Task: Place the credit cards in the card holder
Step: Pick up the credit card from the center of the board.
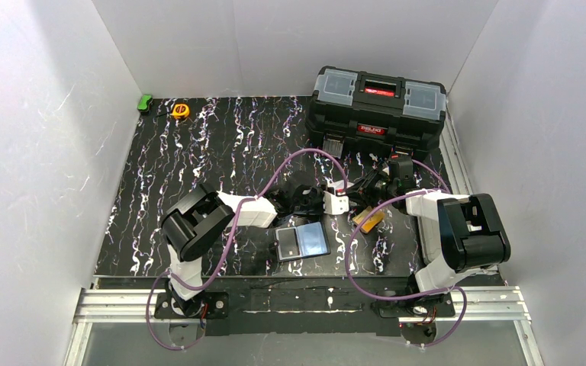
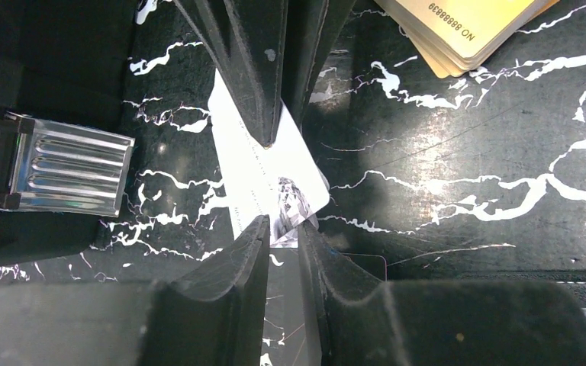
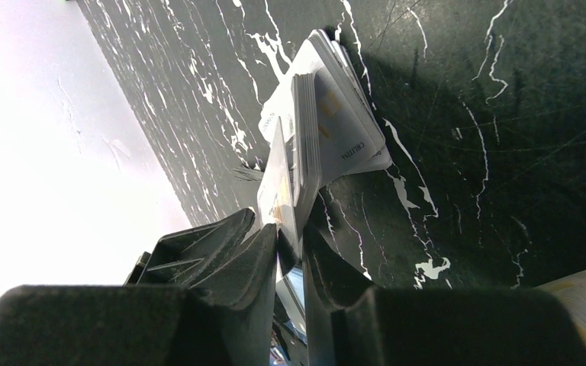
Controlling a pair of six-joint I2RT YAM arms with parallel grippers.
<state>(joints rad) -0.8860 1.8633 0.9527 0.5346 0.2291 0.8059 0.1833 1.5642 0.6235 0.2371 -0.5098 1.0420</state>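
Black marbled mat (image 1: 198,152) carried a black toolbox (image 1: 378,107) at the rear, the card holder (image 1: 303,242) lying open near the front edge, and a stack of orange cards (image 1: 368,219) near it. The right gripper (image 3: 290,238) pinched a bundle of silver-white credit cards (image 3: 328,130) edge-on. The left gripper (image 2: 282,232) stood with jaws narrowed about the lower edge of one white card (image 2: 267,171); a firm grip could not be confirmed.

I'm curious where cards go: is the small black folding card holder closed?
No, the small black card holder lies open, its shiny bluish inner sleeves facing up.
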